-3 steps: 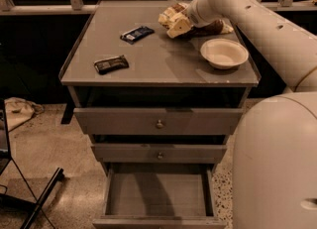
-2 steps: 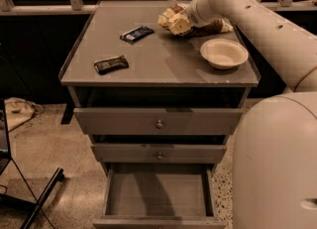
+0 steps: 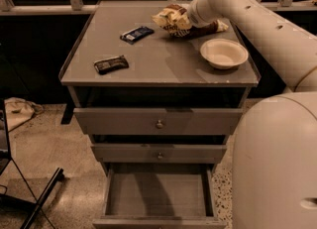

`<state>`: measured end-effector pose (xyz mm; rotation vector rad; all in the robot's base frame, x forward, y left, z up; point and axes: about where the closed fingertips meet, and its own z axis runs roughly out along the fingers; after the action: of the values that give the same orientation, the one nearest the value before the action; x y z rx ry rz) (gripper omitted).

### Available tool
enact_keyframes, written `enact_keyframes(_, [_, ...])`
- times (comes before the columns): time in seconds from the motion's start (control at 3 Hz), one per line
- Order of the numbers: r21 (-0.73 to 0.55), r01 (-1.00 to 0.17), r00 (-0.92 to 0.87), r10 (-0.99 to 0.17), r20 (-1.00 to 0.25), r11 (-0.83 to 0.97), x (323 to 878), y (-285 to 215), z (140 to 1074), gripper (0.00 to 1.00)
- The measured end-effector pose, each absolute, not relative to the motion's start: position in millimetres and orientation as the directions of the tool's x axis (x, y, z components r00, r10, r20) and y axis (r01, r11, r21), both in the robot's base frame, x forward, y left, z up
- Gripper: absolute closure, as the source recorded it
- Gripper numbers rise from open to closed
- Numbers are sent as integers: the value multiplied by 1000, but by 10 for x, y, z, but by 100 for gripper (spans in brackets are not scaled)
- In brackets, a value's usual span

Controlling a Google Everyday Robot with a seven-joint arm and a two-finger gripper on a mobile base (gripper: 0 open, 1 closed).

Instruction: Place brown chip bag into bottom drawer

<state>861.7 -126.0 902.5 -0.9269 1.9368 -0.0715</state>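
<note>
The brown chip bag [image 3: 168, 20], crinkled with a cream-yellow top, is at the back of the grey cabinet top [image 3: 163, 64], bunched at the end of my arm. My gripper [image 3: 184, 21] reaches in from the right and is closed on the bag, with the bag's dark-brown end trailing right behind the wrist. The bottom drawer [image 3: 157, 193] is pulled out below, at the front, and is an empty grey box.
A white bowl [image 3: 224, 52] stands in front of the bag's right end. A blue snack bar [image 3: 136, 33] and a dark snack bar [image 3: 111, 64] lie on the left half. The two knobbed drawers [image 3: 158, 121] are shut. My white body [image 3: 277, 163] fills the right side. A black stand leg [image 3: 39, 193] lies on the floor at left.
The bag has shifted slightly to the left over the cabinet top. The bowl, bars and drawers have not moved.
</note>
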Motion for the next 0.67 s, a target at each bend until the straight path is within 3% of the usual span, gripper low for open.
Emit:
enact_keyframes(0.33, [-408, -574, -258, -629, -733, 710, 8617, -1259, 9024, 100])
enact_keyframes(0.67, [-408, -574, -258, -629, -733, 710, 8617, -1259, 9024, 100])
